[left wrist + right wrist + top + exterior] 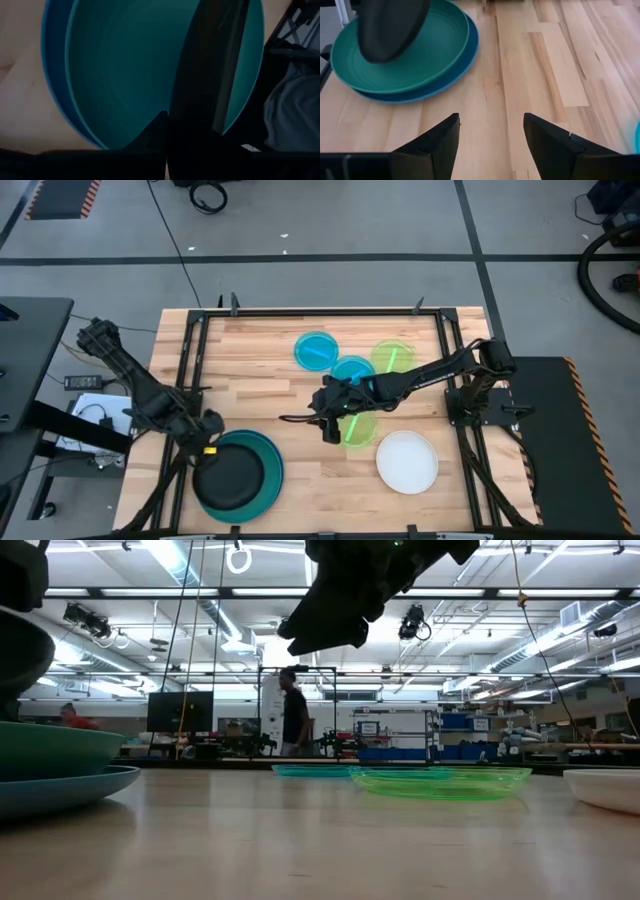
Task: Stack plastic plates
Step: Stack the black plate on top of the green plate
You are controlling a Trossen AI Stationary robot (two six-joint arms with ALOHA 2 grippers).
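A black plate (228, 478) hangs tilted over a teal plate (268, 465), which lies on a blue plate (465, 55) at the table's near left. My left gripper (207, 442) is shut on the black plate. My right gripper (332, 430) hovers open over the table's middle, with nothing between its fingers (490, 145). Beside it a lime green plate (360, 428) lies flat. Two cyan plates (317, 350) (352, 368) and another lime green one (393, 356) lie farther back, partly overlapping. A white plate (407, 461) lies at the near right. My left gripper pinches the black plate's rim (208, 454) on its far left side between its two fingers, slanting down from the table's left. In the left wrist view the plate (205, 85) runs edge-on away from the fingers. It is tilted above the teal plate; whether its lower edge touches, I cannot tell.
A black metal frame (190, 350) runs along the table's left, far and right sides. Bare wood (520, 75) lies between the stacked plates and my right gripper. Beyond the table a person (293, 710) stands in the room.
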